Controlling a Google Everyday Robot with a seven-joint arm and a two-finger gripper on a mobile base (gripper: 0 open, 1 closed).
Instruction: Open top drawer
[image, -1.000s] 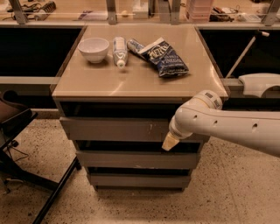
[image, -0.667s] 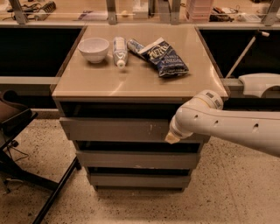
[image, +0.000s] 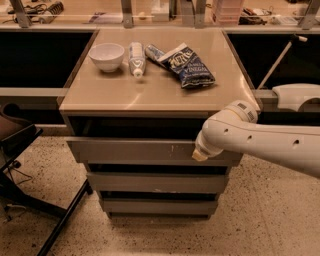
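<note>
Vs. 1 s ago, the gripper (image: 200, 156) is seen slightly higher and further right, its cream tip now at the right end of the top drawer (image: 135, 151); open/closed state can't be told. Drawer slightly further out, counter items unchanged. The drawer is found just under the tan top (image: 150, 95), a dark gap above it. Front: flat, matte grey, handleless, small white scratches right of centre. Two narrower grey fronts are stepped below. Arm: smooth rounded white plastic. On top: glossy white bowl (image: 106, 55), white tube (image: 135, 57), crinkled blue bag (image: 187, 65). Floor: speckled.
</note>
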